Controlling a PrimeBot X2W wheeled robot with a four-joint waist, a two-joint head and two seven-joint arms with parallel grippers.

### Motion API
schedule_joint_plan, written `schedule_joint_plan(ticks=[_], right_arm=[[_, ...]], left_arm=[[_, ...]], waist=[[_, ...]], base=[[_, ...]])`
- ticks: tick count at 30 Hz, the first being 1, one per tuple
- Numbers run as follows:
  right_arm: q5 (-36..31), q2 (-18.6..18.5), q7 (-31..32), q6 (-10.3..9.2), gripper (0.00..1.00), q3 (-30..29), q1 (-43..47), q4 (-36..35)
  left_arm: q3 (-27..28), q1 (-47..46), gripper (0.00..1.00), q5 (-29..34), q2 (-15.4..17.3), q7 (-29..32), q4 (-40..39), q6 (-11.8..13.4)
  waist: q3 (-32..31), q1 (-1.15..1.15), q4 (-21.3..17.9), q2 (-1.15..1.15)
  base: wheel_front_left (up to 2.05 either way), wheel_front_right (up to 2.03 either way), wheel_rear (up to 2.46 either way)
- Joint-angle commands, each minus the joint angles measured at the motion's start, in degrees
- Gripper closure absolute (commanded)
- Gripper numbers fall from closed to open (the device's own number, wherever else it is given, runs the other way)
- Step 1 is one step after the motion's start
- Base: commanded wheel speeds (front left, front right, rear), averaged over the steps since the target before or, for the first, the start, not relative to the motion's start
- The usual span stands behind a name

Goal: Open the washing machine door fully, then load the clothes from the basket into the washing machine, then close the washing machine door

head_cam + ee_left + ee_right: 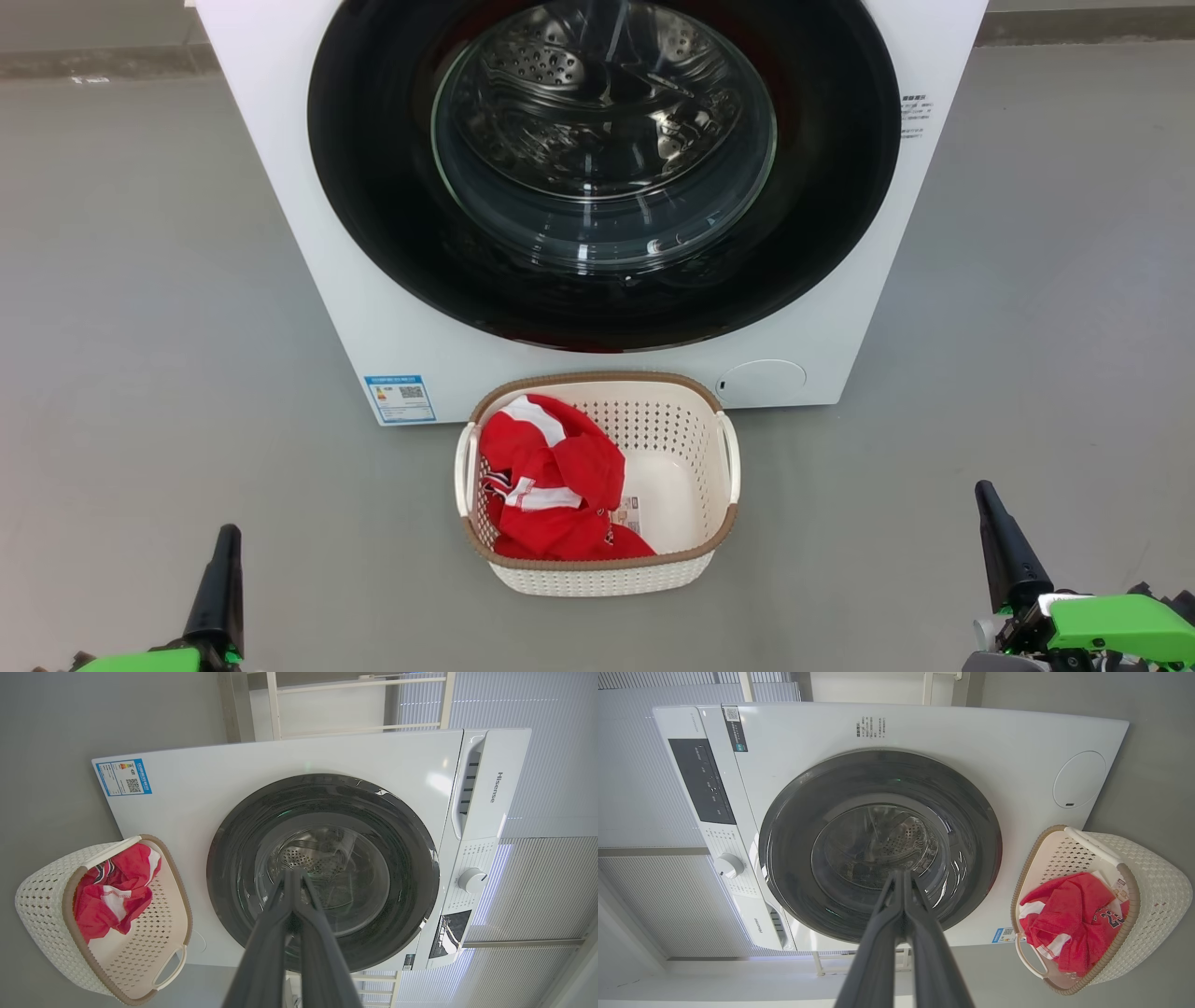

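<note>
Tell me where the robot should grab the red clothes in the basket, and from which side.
Pinch the raised hump of folds at the top of the clothes, coming straight down from above. The walls of the basket ring the pile, so only the open top gives access. The pile is bunched in the basket's left half, so the left gripper, now shut, is probably the handier one.

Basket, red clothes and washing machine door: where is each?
basket (pixel 597 579), head view, front perforated wall.
clothes (pixel 560 476), head view, red middle fold.
washing machine door (pixel 373 187), head view, black ring, left side.
</note>
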Motion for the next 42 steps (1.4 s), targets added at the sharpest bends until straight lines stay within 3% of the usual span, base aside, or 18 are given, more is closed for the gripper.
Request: schedule_joint_plan(ticks=[1,42], right_arm=[[-0.2,-0.5,0.4,-0.05,1.00,1.4,-2.4,-1.4],[-0.2,-0.5,0.4,-0.05,1.00,1.4,-2.4,-1.4]], left_arm=[[1.8,-2.2,1.00,0.2,0.9,0.2,-1.1,-0.2],[1.8,-2.2,1.00,0.2,0.9,0.2,-1.1,-0.2]], waist=[[0.0,0.00,0.0,0.00],[0.0,0.00,0.0,0.00]], base=[[0.00,0.00,0.00],[0.00,0.00,0.00]])
